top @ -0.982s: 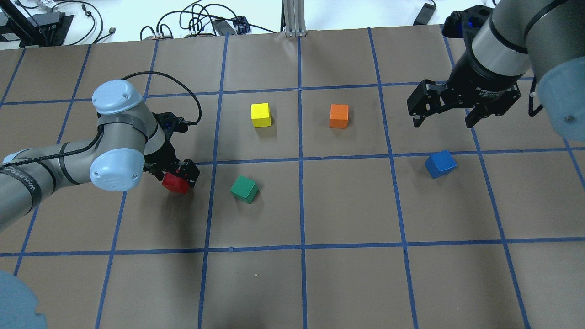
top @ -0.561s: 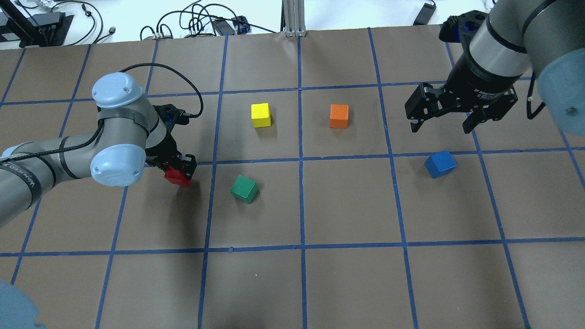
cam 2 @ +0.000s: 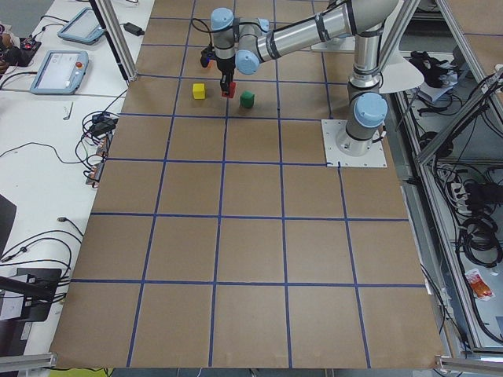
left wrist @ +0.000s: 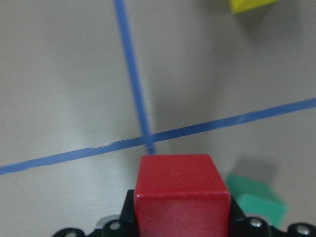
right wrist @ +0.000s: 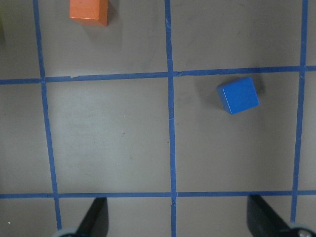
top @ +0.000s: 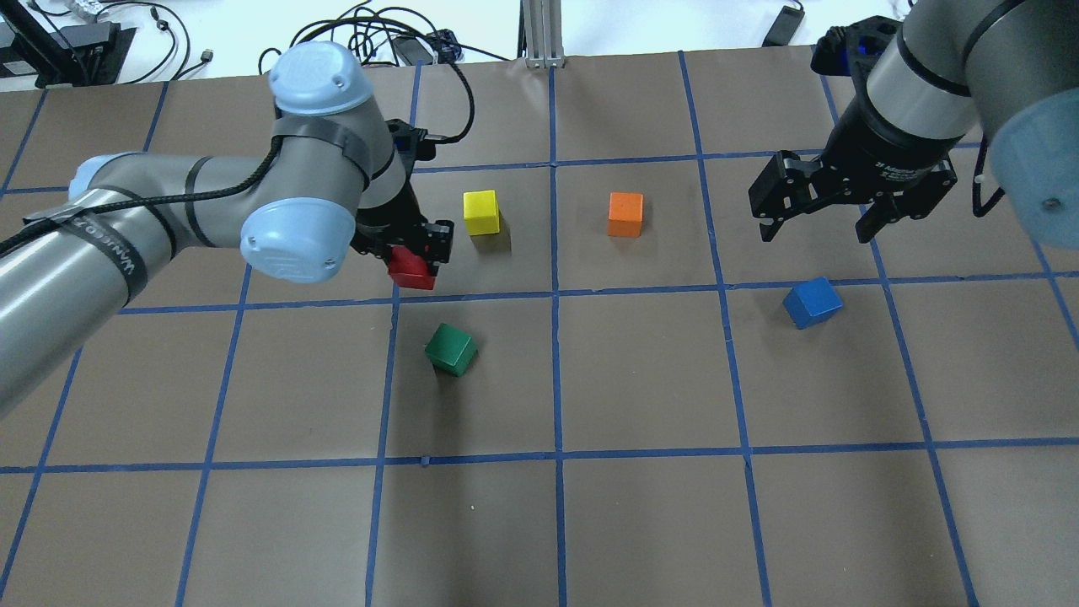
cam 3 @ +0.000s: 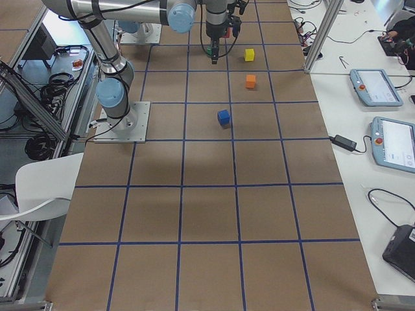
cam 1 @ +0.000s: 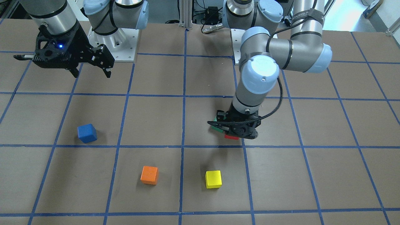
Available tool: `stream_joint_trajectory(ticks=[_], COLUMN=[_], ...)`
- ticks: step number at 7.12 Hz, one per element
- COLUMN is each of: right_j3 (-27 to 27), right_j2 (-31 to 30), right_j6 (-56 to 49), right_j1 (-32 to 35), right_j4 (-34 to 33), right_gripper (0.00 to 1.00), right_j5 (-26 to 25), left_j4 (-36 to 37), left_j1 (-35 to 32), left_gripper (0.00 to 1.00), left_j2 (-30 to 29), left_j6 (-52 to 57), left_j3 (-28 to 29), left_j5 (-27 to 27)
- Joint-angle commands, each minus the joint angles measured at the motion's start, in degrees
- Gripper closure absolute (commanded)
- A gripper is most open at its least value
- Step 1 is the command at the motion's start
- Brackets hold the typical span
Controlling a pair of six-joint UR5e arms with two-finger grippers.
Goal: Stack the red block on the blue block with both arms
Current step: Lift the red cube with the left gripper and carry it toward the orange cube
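My left gripper [top: 413,253] is shut on the red block [top: 410,271] and holds it above the table, left of the yellow cube. The red block fills the bottom of the left wrist view [left wrist: 181,195] and shows only as a sliver in the front view [cam 1: 231,137]. The blue block [top: 812,302] lies on the table at the right; it also shows in the front view [cam 1: 87,133] and the right wrist view [right wrist: 238,95]. My right gripper [top: 824,221] is open and empty, hovering beyond the blue block.
A green cube [top: 451,349] lies just below the held red block. A yellow cube [top: 481,212] and an orange cube [top: 625,213] lie in the far middle of the table. Blue tape lines grid the brown table [top: 641,379].
My left arm has lifted the red block and carried it to the right and away, from left of the green cube to beside the yellow cube. The right gripper has barely moved.
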Motion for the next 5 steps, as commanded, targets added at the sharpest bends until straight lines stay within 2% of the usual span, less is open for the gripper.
stream_joint_trajectory(ticks=[1, 4, 5], right_j3=[-0.2, 0.2, 0.2], right_j2=[0.0, -0.2, -0.4], right_j6=[0.4, 0.0, 0.1], right_j1=[-0.2, -0.5, -0.5], right_j4=[-0.4, -0.2, -0.1], right_gripper=[0.00, 0.00, 0.00], right_j5=[-0.2, -0.2, -0.3], left_j4=[1.3, 11.2, 11.7], left_j1=[-10.5, -12.5, -12.5], left_gripper=[1.00, 1.00, 1.00], left_j2=[-5.0, -12.9, -14.4], left_j6=[-15.7, -18.1, -18.1], left_j3=[4.3, 4.7, 5.4], left_j5=[-0.6, -0.5, -0.5])
